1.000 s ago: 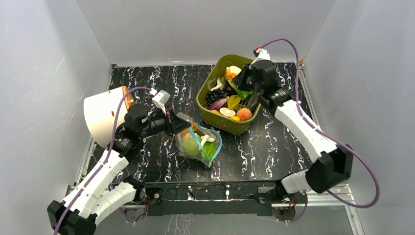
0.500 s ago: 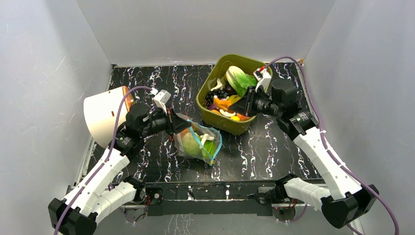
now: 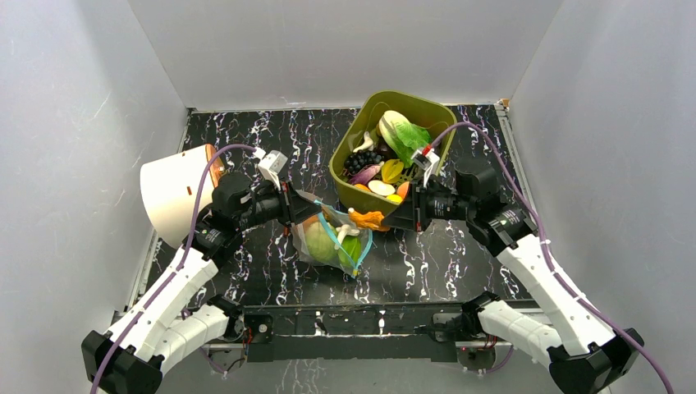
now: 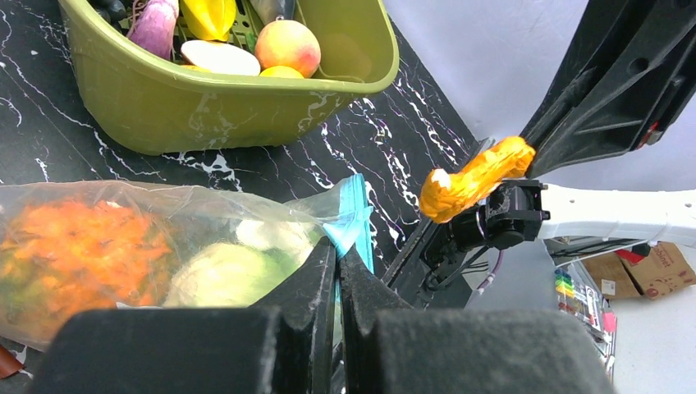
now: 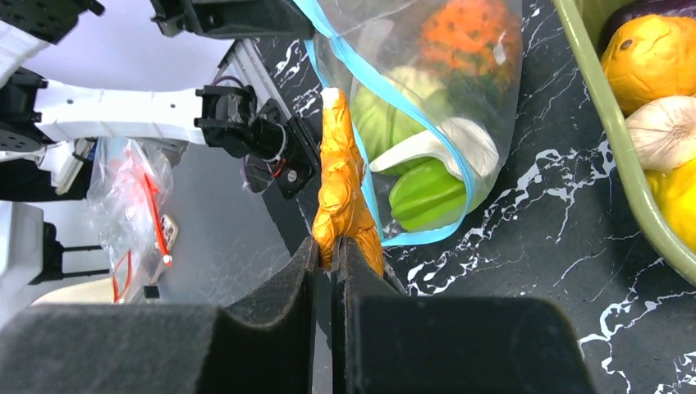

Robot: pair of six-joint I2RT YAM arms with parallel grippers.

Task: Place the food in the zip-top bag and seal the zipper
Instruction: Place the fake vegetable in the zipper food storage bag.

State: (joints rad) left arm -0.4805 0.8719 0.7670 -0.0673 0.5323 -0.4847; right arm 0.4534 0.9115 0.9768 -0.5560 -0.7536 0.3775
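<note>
At the far left, a white dome-shaped object [image 3: 168, 201] is seen standing on the black marbled table [image 3: 460, 246]. Just to its right, the left gripper [image 3: 297, 210] is held well above the table. Its fingers are pressed together and clamped on a corner of the zip-top bag [image 3: 316, 242], right at the light-blue zipper [image 4: 354, 215].

The bag lies on the table near the middle, in front of the tub. Its mouth is held open, so that the blue strip is spread into a loop. Several pieces of food are already contained in it: a pale-green cabbage [image 4: 222, 275], an orange pineapple [image 4: 74, 246], a green piece [image 5: 427, 195] and a white piece [image 5: 439, 139].

Just to the right of the bag's mouth, a knobbly orange food piece [image 3: 369, 218] is carried above the table. It is gripped at one end by the right gripper [image 3: 386, 219], whose fingers are closed tightly on it. Its free end is pointed towards the bag. In the right wrist view that end is seen over the zipper line, but whether the rim is touched cannot be told.

Behind the right gripper, the olive-green tub [image 4: 205, 115] is set on the table, apart from the bag. More food is heaped in it, among it a peach [image 4: 287, 47], dark grapes [image 3: 364, 160] and a leafy green lettuce [image 3: 402, 131].
</note>
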